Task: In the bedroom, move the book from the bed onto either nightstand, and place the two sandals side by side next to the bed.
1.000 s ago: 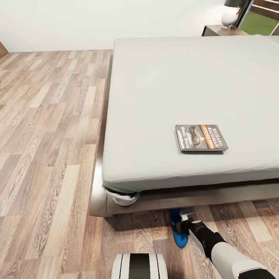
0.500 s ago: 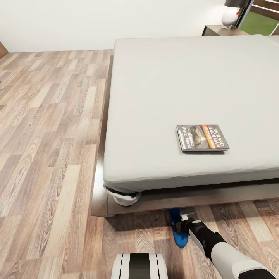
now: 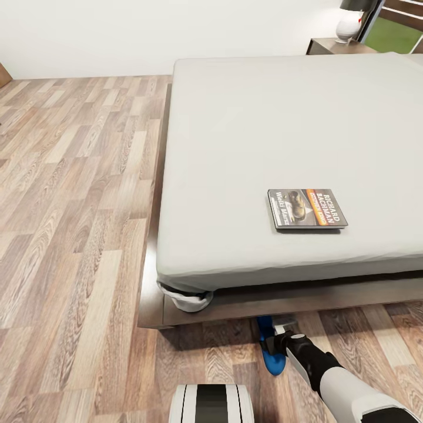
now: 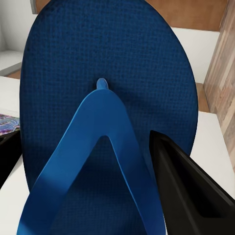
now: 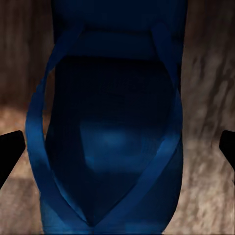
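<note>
The bed [image 3: 282, 153], with the book [image 3: 306, 208] on it, lies just beyond the right gripper [image 3: 271, 339], spread wide over a blue sandal [image 3: 271, 359] on the floor [image 3: 76, 247]. The left gripper [image 4: 88, 161] clasps the other sandal [image 4: 105, 73].

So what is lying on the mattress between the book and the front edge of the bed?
Nothing: in the head view, the grey mattress is bare between the book and the front edge of the bed.
</note>
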Robot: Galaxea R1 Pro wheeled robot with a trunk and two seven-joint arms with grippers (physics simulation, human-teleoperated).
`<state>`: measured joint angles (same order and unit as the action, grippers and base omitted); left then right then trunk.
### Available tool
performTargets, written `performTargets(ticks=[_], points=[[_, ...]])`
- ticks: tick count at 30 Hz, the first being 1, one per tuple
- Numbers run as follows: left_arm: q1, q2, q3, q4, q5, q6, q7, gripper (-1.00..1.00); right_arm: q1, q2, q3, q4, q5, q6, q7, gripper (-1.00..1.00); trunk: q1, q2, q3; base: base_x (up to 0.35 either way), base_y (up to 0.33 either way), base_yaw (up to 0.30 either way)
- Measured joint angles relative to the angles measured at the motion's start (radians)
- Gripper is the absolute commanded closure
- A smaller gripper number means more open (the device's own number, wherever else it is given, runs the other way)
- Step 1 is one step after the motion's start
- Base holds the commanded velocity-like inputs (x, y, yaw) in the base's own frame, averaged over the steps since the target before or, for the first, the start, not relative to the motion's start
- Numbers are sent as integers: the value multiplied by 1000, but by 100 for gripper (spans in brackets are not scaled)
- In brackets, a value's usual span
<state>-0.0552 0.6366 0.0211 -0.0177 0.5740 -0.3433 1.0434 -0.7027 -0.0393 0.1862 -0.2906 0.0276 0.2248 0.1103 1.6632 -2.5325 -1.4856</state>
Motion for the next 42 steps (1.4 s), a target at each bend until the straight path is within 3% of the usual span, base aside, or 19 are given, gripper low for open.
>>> performTargets(ticks=[42], points=[[0, -2, 0, 0, 0, 0, 0, 100, 0, 0, 0, 5, 0, 1, 0, -100, 0, 0, 0, 0, 0, 0]])
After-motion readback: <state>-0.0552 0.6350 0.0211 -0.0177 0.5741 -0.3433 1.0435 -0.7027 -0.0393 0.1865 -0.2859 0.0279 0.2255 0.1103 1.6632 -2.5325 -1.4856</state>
